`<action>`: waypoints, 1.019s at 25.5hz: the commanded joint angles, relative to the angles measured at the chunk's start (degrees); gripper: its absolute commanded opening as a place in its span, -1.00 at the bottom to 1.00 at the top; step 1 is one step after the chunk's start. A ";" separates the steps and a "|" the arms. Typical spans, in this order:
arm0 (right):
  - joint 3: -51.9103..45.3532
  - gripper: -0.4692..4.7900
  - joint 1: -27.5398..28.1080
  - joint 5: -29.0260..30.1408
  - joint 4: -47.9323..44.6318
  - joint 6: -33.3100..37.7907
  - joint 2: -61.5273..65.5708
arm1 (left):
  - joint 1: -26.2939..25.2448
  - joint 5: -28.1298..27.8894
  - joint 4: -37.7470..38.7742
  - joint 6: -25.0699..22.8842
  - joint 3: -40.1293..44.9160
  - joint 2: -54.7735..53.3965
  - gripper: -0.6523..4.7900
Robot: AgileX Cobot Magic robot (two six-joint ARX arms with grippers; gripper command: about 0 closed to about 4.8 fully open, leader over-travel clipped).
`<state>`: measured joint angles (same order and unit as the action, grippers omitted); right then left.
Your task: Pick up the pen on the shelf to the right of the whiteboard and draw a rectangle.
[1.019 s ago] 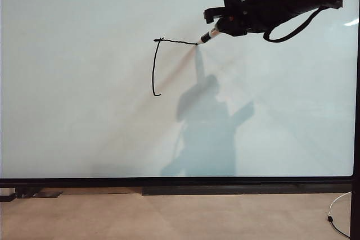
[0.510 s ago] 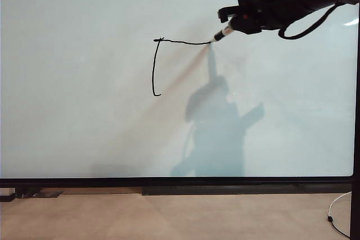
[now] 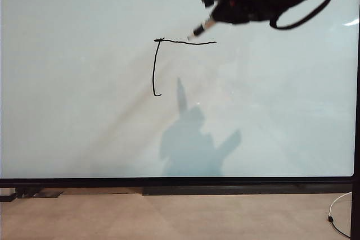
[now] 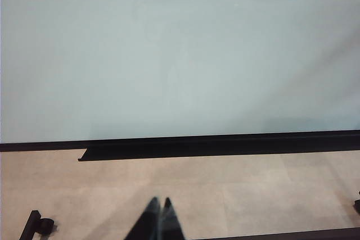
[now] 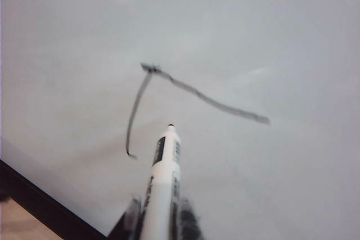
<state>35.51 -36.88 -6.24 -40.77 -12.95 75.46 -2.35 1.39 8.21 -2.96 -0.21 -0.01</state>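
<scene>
Lifted clear of the whiteboard [image 3: 84, 139] was the pen [image 3: 201, 28]: half a second earlier its tip had sat at the right end of the top stroke, and now it was seen pulled back toward the camera and shifted left, blurred, with its shadow dropped well below the line. Right gripper [image 3: 225, 12] was held at the top of the exterior view, clamped on the pen barrel; in the right wrist view the pen [image 5: 161, 184] was seen between the closed fingers, tip off the board. Only two sides of the rectangle [image 3: 163, 54] were drawn: the left stroke and the top stroke, joined at the upper left corner. Right and bottom sides were judged outstanding, so re-contact at the left stroke's bottom end would be needed. Left gripper [image 4: 159, 217] was parked low, fingers pressed together, nothing held.
</scene>
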 commanded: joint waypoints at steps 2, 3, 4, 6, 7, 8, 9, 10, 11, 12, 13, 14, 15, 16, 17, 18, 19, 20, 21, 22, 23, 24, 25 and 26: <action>0.13 -0.85 -3.56 -1.51 -5.68 4.44 6.49 | 0.04 0.11 -0.50 -0.02 -0.20 0.00 -0.78; 0.22 -0.85 -3.58 -1.07 -7.56 5.44 8.20 | 0.04 0.07 -0.52 -0.02 -0.20 0.00 -0.78; 0.22 -0.85 -3.61 -0.92 -9.27 6.10 9.49 | 0.02 0.07 -0.52 -0.02 -0.20 0.00 -0.78; 0.26 -0.85 -3.65 -0.90 -12.79 7.41 12.41 | -0.02 0.15 -0.55 -0.02 -0.22 0.00 -0.78; 0.33 -0.85 -3.63 -0.92 -13.88 7.89 13.60 | -0.02 0.13 -0.52 -0.02 -0.22 0.00 -0.78; 0.52 -0.85 -3.50 -0.90 -14.91 8.68 14.99 | -0.02 0.13 -0.52 -0.02 -0.20 0.00 -0.78; 0.76 -0.85 -3.48 -0.63 -15.52 8.87 16.04 | -0.02 0.09 -0.52 -0.02 -0.20 0.00 -0.78; 1.18 -0.85 -3.48 0.07 -15.87 9.01 17.07 | -0.02 0.11 -0.52 -0.02 -0.20 0.00 -0.78; 2.21 -0.85 -3.28 1.99 -17.33 10.14 19.21 | -0.02 0.11 -0.52 -0.02 -0.22 0.00 -0.78; 2.80 -0.85 -3.08 2.47 -17.94 10.93 20.26 | -0.02 0.11 -0.52 -0.02 -0.22 0.00 -0.78; 3.96 -0.85 -2.58 3.02 -18.12 12.00 21.62 | 0.00 0.11 -0.52 -0.02 -0.22 0.00 -0.78; 4.72 -0.85 -2.47 3.28 -18.23 12.44 22.58 | -0.02 0.11 -0.52 -0.02 -0.22 0.00 -0.78; 5.25 -0.85 -2.19 3.52 -18.21 12.83 23.15 | -0.02 0.11 -0.52 -0.02 -0.22 0.00 -0.78; 5.81 -0.85 -1.81 4.17 -18.21 13.46 23.71 | -0.02 0.11 -0.55 -0.02 -0.22 0.00 -0.78; 6.36 -0.85 -1.62 4.94 -18.25 13.73 24.52 | -0.02 0.13 -0.52 -0.02 -0.22 0.00 -0.78; 6.82 -0.85 -1.25 5.38 -18.18 14.16 25.03 | -0.02 0.11 -0.52 -0.02 -0.20 0.00 -0.78; 7.19 -0.85 -1.01 6.34 -18.36 14.51 25.64 | 0.00 0.11 -0.55 -0.02 -0.22 0.00 -0.78; 7.54 -0.85 -0.98 6.32 -18.34 14.51 26.08 | 0.00 0.13 -0.55 -0.02 -0.22 0.00 -0.78; 7.65 -0.85 -0.98 6.32 -18.29 14.51 26.34 | 0.00 0.11 -0.50 -0.02 -0.22 0.00 -0.78; 7.69 -0.85 -0.96 6.32 -18.27 14.49 26.43 | 0.00 0.11 -0.55 -0.02 -0.22 0.00 -0.78; 7.69 -0.85 -0.81 6.32 -18.25 14.49 26.47 | -0.02 0.11 -0.55 -0.02 -0.22 0.00 -0.78; 7.69 -0.85 -0.66 6.40 -18.18 14.51 26.47 | -0.02 0.11 -0.50 -0.02 -0.22 0.00 -0.78; 7.72 -0.85 -0.66 6.40 -18.21 14.49 26.71 | -0.02 0.11 -0.52 -0.02 -0.20 0.00 -0.78; 7.72 -0.85 -0.52 6.38 -18.21 14.49 26.73 | -0.02 0.11 -0.52 -0.02 -0.22 0.00 -0.78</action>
<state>42.92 -37.63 0.05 -57.82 1.26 102.17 -2.37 1.39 8.19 -2.96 -0.21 -0.01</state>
